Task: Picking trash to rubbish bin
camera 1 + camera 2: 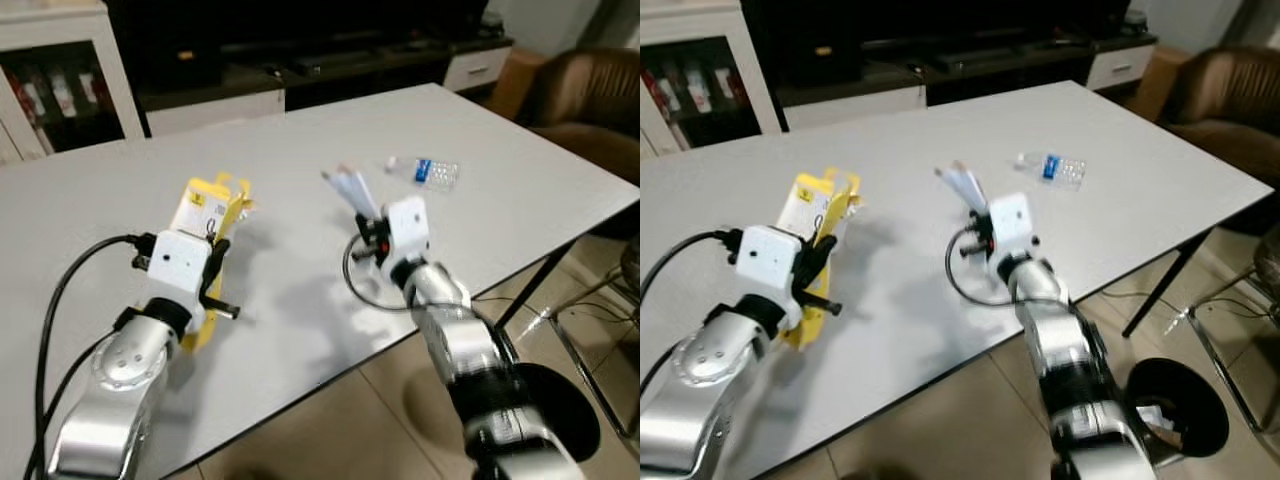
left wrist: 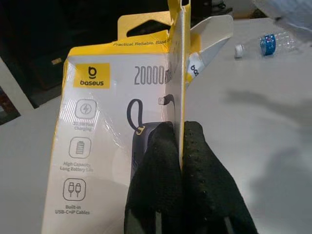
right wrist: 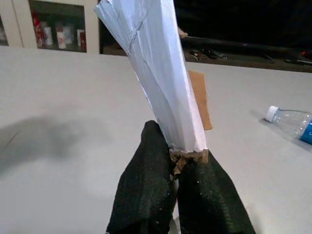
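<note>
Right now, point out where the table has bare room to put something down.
Bare: the table stretch behind the yellow box toward the cabinet, and the right corner past the plastic bottle. Crowded: the front middle, where the left gripper pinches the box and the right gripper holds white cardboard.

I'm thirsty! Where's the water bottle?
The plastic bottle lies on the white table, toward the robot's right, just beyond the right gripper.

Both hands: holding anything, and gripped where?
Left hand pinches the yellow power bank box by a flap edge. Right hand pinches the white folded cardboard piece by its torn end.
</note>
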Controlling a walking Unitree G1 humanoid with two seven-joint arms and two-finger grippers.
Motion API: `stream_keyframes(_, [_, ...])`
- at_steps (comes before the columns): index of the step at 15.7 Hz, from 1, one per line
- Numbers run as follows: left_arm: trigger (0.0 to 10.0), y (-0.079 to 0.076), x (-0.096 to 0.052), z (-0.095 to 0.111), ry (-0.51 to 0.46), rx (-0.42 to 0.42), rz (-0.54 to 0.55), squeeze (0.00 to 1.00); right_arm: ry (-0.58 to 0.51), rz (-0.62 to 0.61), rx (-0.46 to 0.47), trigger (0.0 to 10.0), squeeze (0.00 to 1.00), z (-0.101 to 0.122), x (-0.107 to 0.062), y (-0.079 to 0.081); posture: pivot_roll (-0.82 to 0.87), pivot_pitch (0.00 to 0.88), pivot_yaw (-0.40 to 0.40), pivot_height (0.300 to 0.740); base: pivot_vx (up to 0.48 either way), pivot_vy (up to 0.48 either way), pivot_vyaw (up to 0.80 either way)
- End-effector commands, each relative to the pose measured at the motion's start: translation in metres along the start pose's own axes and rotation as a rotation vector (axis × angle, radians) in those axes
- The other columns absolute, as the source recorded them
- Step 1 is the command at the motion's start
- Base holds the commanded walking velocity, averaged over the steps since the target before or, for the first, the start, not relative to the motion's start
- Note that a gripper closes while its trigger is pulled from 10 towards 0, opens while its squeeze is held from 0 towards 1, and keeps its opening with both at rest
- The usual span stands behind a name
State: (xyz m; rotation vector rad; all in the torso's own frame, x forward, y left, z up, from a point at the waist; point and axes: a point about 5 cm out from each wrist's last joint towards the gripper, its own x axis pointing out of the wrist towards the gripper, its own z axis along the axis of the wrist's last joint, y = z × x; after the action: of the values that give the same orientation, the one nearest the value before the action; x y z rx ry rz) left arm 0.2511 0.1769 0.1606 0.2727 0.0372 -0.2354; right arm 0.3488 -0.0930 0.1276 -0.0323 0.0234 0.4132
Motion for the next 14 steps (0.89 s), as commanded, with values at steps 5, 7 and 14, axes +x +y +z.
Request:
stream_keyframes(5, [10.0,0.004,-0.011,0.005,0.023,0.011,0.027,0.00,0.042,0.037,0.111,10.0,0.00,-0.005,0.024,-0.001,0.09,0.107,-0.072,0.740,0.000,0.000,0.00])
stream_keyframes(7, [10.0,0.008,-0.016,0.007,0.038,0.029,0.027,0.00,0.125,0.065,0.056,10.0,0.00,-0.011,0.029,0.006,0.10,0.144,-0.078,0.740,0.000,0.000,0.00])
stream_keyframes(14, [10.0,0.009,-0.025,0.011,0.066,0.041,0.024,0.00,0.153,0.047,-0.038,10.0,1.00,-0.010,0.033,0.004,0.12,0.169,-0.083,0.740,0.000,0.000,0.00])
